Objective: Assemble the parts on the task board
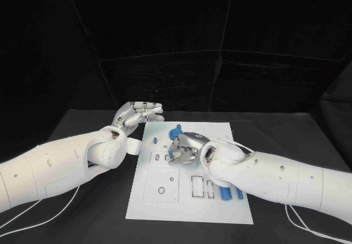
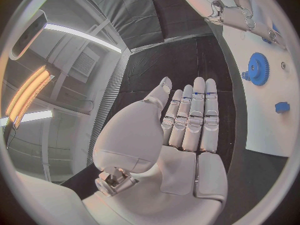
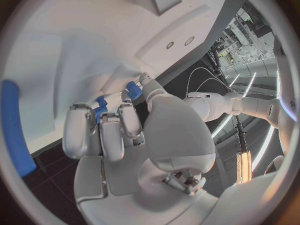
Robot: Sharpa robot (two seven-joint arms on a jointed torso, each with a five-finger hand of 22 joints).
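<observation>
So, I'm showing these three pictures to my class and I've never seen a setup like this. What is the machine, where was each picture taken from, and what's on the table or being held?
It is a robot with two white arms ending in silver many-fingered hands. The square picture looks down from its head at a black table. The two round pictures come from cameras at each wrist, behind that hand. On the table lies a white task board with small blue parts: a blue gear, also blue pegs near the board's front. The left hand is flat, fingers straight, holding nothing, beside the board. The right hand is over the board, fingers curled around a small blue part.
</observation>
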